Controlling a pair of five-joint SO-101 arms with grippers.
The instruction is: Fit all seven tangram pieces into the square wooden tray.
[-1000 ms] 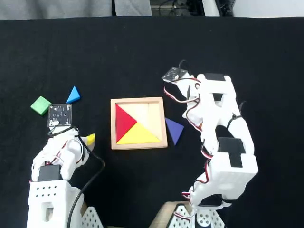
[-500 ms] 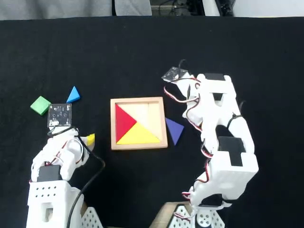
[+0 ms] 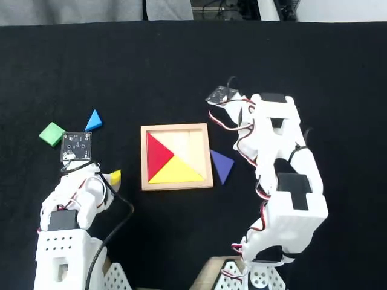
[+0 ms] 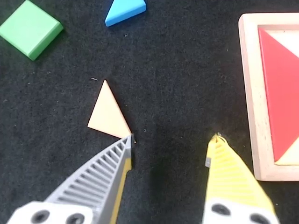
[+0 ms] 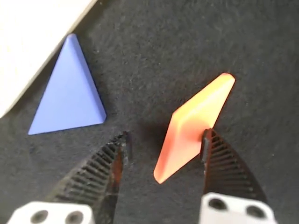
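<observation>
Orange parallelogram (image 5: pixel 196 123) lies between the right gripper's (image 5: pixel 164 136) wide-open jaws, nothing gripped, its long axis slanting across the gap.

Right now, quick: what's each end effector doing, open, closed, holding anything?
Left end effector: open, empty, beside the pale triangle.
Right end effector: open, straddling the orange parallelogram.

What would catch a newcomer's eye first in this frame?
The square wooden tray, central in the high view, holds just a red triangle and a yellow triangle. The right end effector, open, straddles an orange parallelogram; a green square and blue triangle lie left of the tray.
</observation>
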